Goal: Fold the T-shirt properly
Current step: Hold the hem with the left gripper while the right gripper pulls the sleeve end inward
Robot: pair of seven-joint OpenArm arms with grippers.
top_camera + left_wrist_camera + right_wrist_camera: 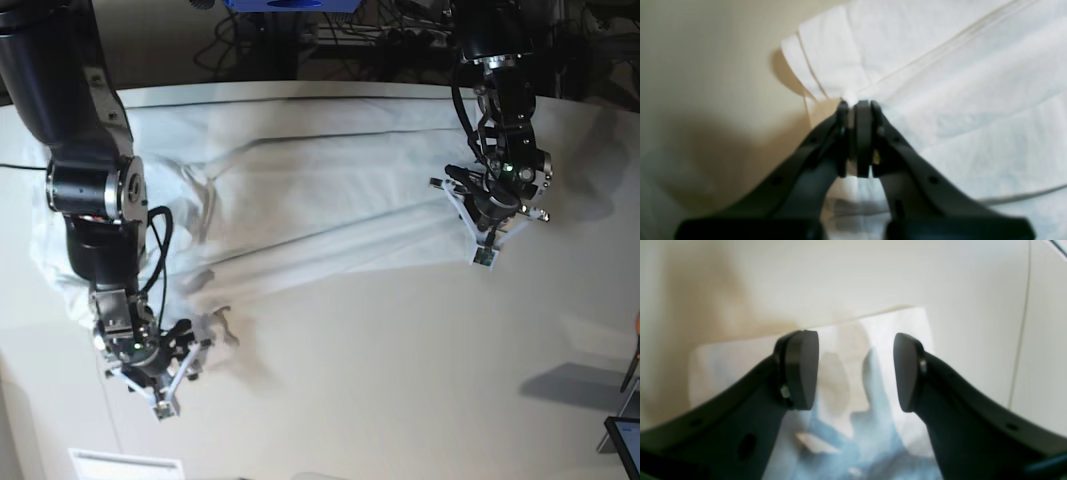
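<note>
T-shirt spread across the far half of the table, one gripper pinching it.

The T-shirt (330, 200), soft white wrinkled cloth with long creases and stitched hems, runs from the table's (400, 390) far edge toward its left edge. The left gripper (858, 105) has its dark jaws pressed together on a bunched fold of that cloth. The right gripper (855, 370) hangs over a crumpled corner near the table's front left edge, jaws parted wide with nothing between its smooth rounded pads.
</note>
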